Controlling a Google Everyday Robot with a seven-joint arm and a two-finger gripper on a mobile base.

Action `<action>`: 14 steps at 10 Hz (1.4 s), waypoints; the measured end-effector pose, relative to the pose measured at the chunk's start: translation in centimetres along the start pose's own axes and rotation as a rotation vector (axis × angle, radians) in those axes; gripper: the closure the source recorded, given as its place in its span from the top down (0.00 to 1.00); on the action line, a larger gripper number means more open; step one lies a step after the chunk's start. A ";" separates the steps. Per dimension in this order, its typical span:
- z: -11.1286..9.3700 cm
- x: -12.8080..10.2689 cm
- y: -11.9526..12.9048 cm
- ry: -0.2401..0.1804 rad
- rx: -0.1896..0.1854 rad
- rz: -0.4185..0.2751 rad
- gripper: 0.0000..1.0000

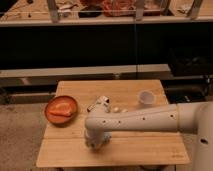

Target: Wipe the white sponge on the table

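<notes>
The light wooden table point(150, 145) fills the lower middle of the camera view. A small whitish block, the white sponge point(116, 108), lies near the table's centre, just behind my arm and partly hidden by it. My white arm reaches in from the right across the table. Its end bends down to the gripper point(95, 142), which is low over the front-left part of the tabletop. The gripper is in front of and left of the sponge, apart from it.
An orange plate point(61, 109) with food sits at the table's left edge. A dark bar with a pale label point(96, 104) lies beside the sponge. A white cup point(145, 98) stands at the back right. Dark shelving stands behind the table.
</notes>
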State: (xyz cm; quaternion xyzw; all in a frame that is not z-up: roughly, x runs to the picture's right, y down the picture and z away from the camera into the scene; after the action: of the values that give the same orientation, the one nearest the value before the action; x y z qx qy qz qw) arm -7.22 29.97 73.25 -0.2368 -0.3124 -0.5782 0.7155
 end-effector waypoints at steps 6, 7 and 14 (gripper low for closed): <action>0.8 -5.9 2.7 -0.023 0.000 -0.046 0.04; 0.8 -5.9 3.9 -0.024 0.009 -0.029 0.04; -0.8 -1.0 9.2 0.023 0.060 0.133 0.04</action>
State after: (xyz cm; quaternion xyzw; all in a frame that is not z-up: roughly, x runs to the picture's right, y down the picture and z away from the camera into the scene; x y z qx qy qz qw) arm 1.79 32.10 72.24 -0.2289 -0.3049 -0.5224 0.7627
